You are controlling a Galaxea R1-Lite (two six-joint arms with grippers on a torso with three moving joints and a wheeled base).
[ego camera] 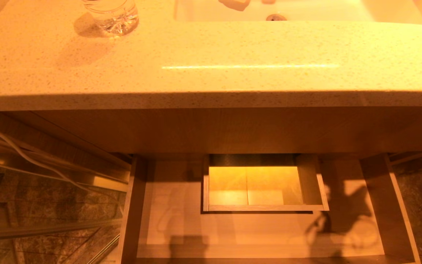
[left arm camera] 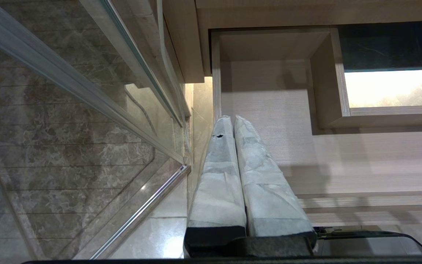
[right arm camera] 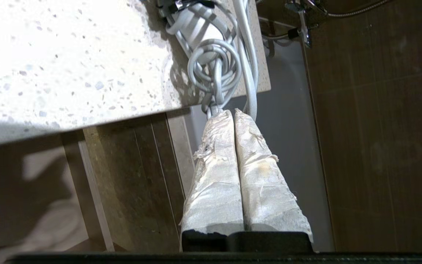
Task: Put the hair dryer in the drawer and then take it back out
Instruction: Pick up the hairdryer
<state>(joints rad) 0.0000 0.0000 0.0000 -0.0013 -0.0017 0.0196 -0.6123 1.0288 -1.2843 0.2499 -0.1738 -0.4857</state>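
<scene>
1. The right tool [right arm camera: 233, 113] is clenched, its two taped fingers [right arm camera: 214, 176] pressed flat together with nothing between them. Its tips sit just beside the looped grey cord [right arm camera: 213, 68] of the hair dryer; the right wrist view does not settle whether they touch it.
2. The hair dryer [right arm camera: 196, 22] lies on the speckled counter [right arm camera: 68, 55] at its corner, with the cord bundled and knotted around it. Only part of its pale body shows among the loops, so which way its nozzle points cannot be told. The cord bundle runs toward the counter edge and part of it hangs over that edge, toward the tool.
3. The left tool [left arm camera: 233, 117] is also clenched and empty, its wrapped fingers [left arm camera: 218, 172] closed together. It hangs over the left end of the open drawer, near the drawer's side wall.
4. The drawer [ego camera: 167, 227] stands pulled out below the counter, wide and shallow, in light wood grain. The floor in view holds no object, only shadows. A boxed cut-out [ego camera: 266, 207] sits in the middle of the drawer, with a lit surface showing through it.
5. In the head view a clear glass [ego camera: 112, 16] stands on the counter's far left, and the sink [ego camera: 306, 14] lies behind the counter's front strip, its drain visible.
6. A glass panel [left arm camera: 86, 110] with a metal frame stands to the left of the cabinet, over the marbled tile floor [left arm camera: 31, 128].
</scene>
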